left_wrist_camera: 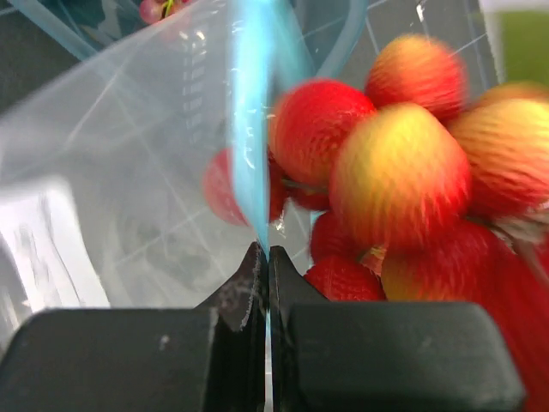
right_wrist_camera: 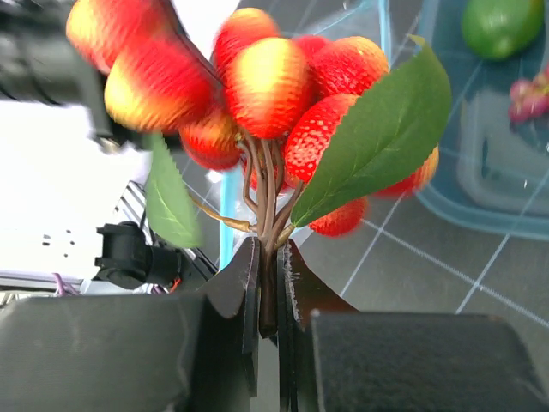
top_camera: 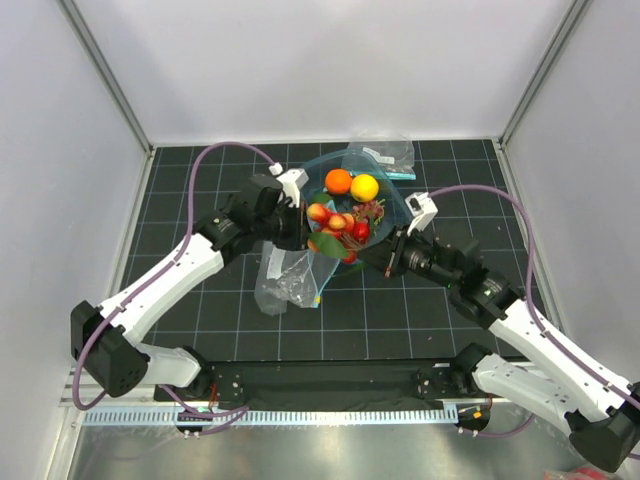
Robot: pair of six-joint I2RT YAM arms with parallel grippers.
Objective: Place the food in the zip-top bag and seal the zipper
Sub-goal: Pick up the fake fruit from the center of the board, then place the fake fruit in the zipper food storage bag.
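My left gripper (left_wrist_camera: 268, 253) is shut on the teal zipper (left_wrist_camera: 251, 129) of the clear zip-top bag (left_wrist_camera: 120, 180). In the top view the bag (top_camera: 288, 280) hangs crumpled below that gripper (top_camera: 299, 228). My right gripper (right_wrist_camera: 270, 251) is shut on the brown stem (right_wrist_camera: 268, 283) of a leafy bunch of red lychees (right_wrist_camera: 274, 86). It holds the bunch (top_camera: 335, 222) beside the bag's mouth, close to the left gripper. The orange (top_camera: 338, 181) and the lemon (top_camera: 365, 187) lie in the teal tub (top_camera: 400, 205). The lime (right_wrist_camera: 502, 24) and the grape bunch (right_wrist_camera: 532, 93) also lie in the tub.
A smaller clear bag (top_camera: 385, 155) lies behind the tub at the back of the black gridded mat (top_camera: 200, 300). Grey walls stand on both sides. The two arms reach in towards the middle from left and right.
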